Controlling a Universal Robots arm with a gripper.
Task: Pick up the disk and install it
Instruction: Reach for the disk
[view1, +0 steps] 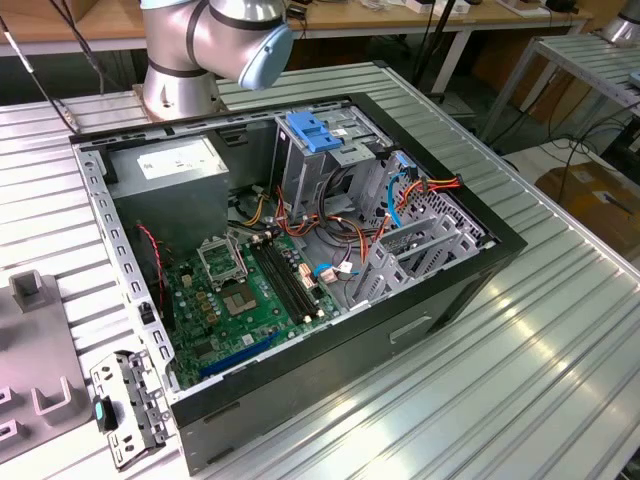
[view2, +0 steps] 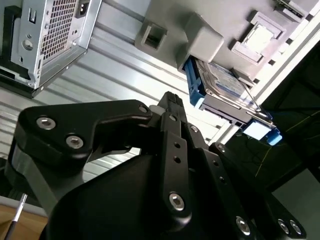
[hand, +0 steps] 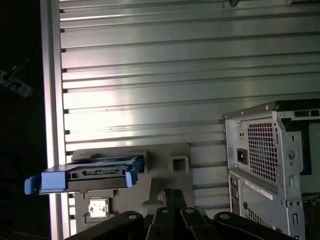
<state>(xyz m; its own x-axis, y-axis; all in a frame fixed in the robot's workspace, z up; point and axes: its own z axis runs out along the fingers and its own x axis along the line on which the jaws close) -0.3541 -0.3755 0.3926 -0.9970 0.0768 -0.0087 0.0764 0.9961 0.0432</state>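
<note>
Blue-railed disk (hand: 95, 177) on grey fixture (hand: 156, 184), computer case (hand: 262, 160) just beside

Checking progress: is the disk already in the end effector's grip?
No, the disk sits on the grey fixture, apart from the end effector.

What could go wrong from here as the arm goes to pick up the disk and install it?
The disk rests in a grey holder near the edge of the table; a skewed grasp by the gripper might tip it off. Loose cables crowd the drive cage in the open case and could snag it.
</note>
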